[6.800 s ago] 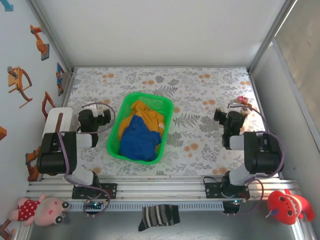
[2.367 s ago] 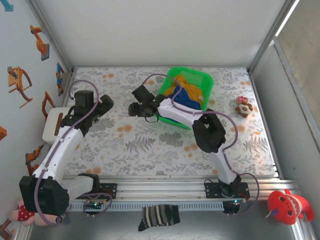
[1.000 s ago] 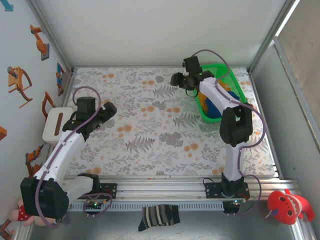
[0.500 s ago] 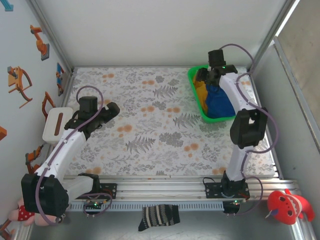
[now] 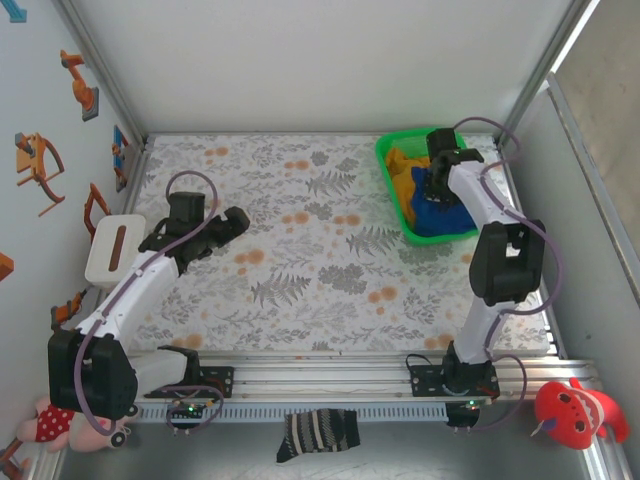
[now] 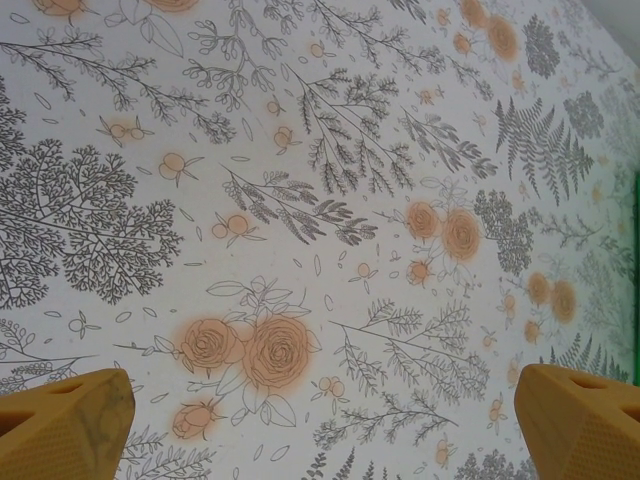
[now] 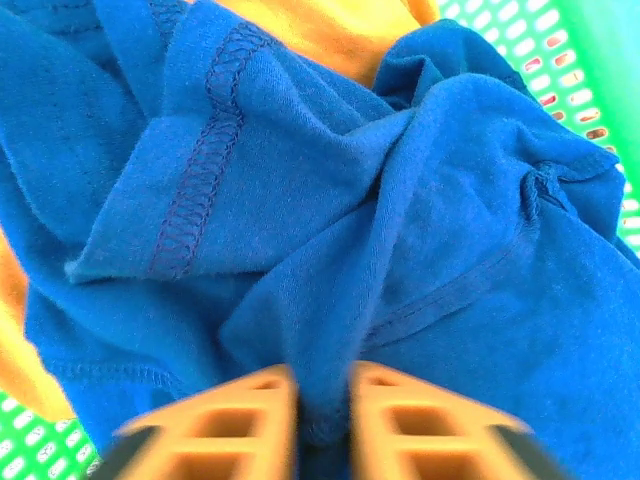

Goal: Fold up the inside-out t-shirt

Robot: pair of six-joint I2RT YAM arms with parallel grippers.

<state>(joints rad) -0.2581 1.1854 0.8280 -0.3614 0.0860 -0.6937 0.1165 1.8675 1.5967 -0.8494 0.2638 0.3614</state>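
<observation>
The inside-out t-shirt (image 5: 440,211) is a crumpled royal-blue cloth with its seams showing, lying in the green basket (image 5: 392,175) at the far right of the table. My right gripper (image 5: 436,186) is down in the basket, shut on a fold of the t-shirt (image 7: 330,330). Its orange fingers (image 7: 240,420) pinch the blue cloth between them. My left gripper (image 5: 234,218) hovers over the left middle of the table, open wide. Its orange fingertips (image 6: 60,425) stand far apart with nothing between them.
A mustard-yellow garment (image 5: 405,170) lies in the basket under and beside the t-shirt (image 7: 330,30). The table wears a floral cloth (image 5: 300,240). A small toy (image 5: 488,205) sits right of the basket, close to the right arm. A white block (image 5: 113,248) stands at the left edge.
My right gripper moved from the basket's far rim into the basket and shut on the blue t-shirt. The left arm drifted slightly right and stayed open.
</observation>
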